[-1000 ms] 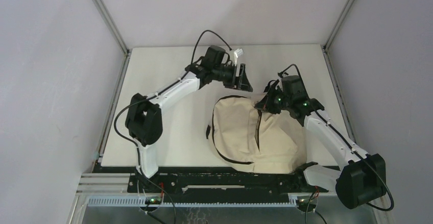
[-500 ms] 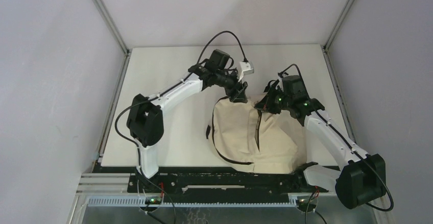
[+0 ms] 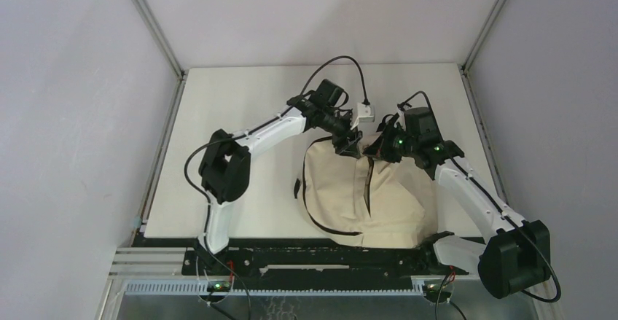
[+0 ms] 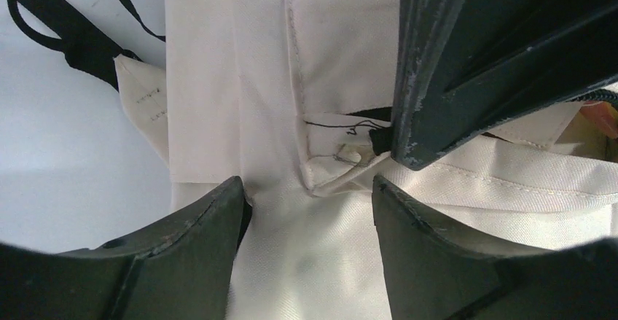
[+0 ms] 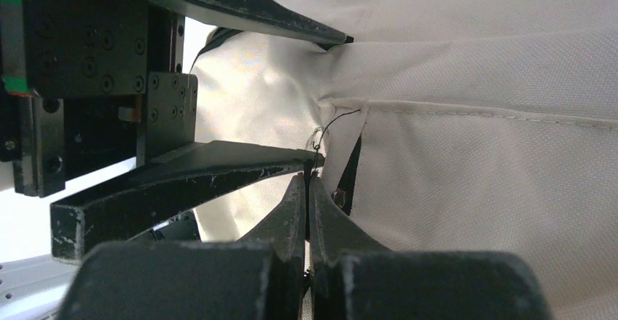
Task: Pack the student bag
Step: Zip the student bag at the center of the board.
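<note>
— Student bag (image 3: 364, 196): one cream soft canvas backpack with black zippers and black straps. Location?

— It lies flat on the white surface (image 3: 240, 116), right of centre, its lower end at the near edge by the right arm's base. The top end points away from the bases, and both claws are on it. A long black zipper (image 3: 368, 185) runs down the middle. From above I cannot tell how far it is parted.

— Handling?

— Judged light and limp. The cloth creases and tents wherever it is pulled, and it has no stiffness of its own. It is not fragile and not slippery. Lifted by one point, it would likely sag and fold.

— Hold points?

— First choice is the stitched hem at the top, beside the zipper end, where the doubled cloth gives the firmest bite. Second choice is the black webbing strap loop (image 4: 73, 36). The plain panel is best avoided, since it would only bunch.

— Left claw (image 4: 307, 189)?

— It is spread wide and grips nothing. Its fingers straddle a stitched corner fold at the top of the bag. I cannot tell whether they touch the cloth or sit just above it.

— Right claw (image 5: 310, 189)?

— Its fingers are pressed together, apparently on a pinch of the edge by the zipper end, and the cloth tents toward the tips. It sits just beside the left claw.

— Remark?

— A hold on each side of the zipper end should spread the mouth. One hold alone would probably just drag the student bag.
</note>
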Robot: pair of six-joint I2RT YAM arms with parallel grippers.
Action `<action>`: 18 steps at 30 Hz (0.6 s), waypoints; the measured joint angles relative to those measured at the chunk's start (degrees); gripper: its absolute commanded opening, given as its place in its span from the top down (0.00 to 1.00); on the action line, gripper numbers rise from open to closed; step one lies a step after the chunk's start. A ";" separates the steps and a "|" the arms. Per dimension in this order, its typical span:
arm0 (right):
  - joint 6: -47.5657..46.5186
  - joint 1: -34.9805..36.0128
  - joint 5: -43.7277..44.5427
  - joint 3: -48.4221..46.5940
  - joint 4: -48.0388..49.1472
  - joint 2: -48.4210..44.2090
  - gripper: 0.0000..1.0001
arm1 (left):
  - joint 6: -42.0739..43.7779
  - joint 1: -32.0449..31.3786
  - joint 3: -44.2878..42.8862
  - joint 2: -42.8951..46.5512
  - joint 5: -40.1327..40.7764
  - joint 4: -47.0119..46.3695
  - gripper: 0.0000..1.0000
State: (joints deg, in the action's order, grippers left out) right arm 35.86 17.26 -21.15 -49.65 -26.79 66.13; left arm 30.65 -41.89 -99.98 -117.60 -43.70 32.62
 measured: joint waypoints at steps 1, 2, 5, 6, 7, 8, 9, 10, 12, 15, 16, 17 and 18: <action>0.00 -0.02 0.00 0.00 0.00 0.00 1.00 | 0.02 0.00 -0.55 -0.44 -0.22 0.11 0.32; 0.00 -0.04 -0.02 0.00 0.00 0.00 1.00 | 0.04 0.00 -0.98 -0.70 -0.42 0.20 0.32; 0.00 -0.04 -0.13 0.00 0.00 0.00 1.00 | 0.44 0.02 -2.78 -1.46 -1.09 1.07 0.34; 0.00 -0.09 -0.20 0.00 0.02 0.00 1.00 | 0.72 0.02 -3.58 -1.86 -1.51 1.42 0.35; 0.00 -0.15 -0.24 0.00 0.00 0.00 1.00 | 0.94 0.02 -4.37 -2.29 -1.88 1.84 0.36; 0.02 -0.26 -0.33 0.00 0.02 0.00 1.00 | 1.20 0.02 -5.03 -2.71 -2.27 2.32 0.36; 0.02 -0.33 -0.42 0.00 0.00 0.00 1.00 | 1.33 0.02 -5.46 -3.04 -2.71 2.78 0.36; 0.02 -0.37 -0.44 0.00 0.00 0.00 1.00 | 1.42 0.02 -6.03 -3.50 -3.23 3.45 0.36; 0.02 -0.37 -0.46 0.00 0.00 0.00 1.00 | 1.62 0.02 -7.39 -4.55 -4.39 4.98 0.36; 0.02 -0.37 -0.50 0.00 -0.04 0.00 1.00 | 1.97 0.02 -8.94 -5.90 -5.88 6.78 0.39; 0.02 -0.37 -0.55 0.00 -0.04 0.00 1.00 | 1.97 0.04 -9.18 -6.19 -6.34 7.17 0.44; 0.02 -0.37 -0.61 0.00 -0.07 0.00 1.00 | 1.99 0.07 -9.25 -6.38 -6.64 7.43 0.51; 0.02 -0.37 -0.63 0.02 -0.09 0.00 1.00 | 2.12 0.07 -9.29 -6.54 -6.99 7.67 0.61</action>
State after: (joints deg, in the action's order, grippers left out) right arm 35.88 16.88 -21.78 -49.63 -26.87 66.13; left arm 32.77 -41.82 -109.27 -124.14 -50.70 40.29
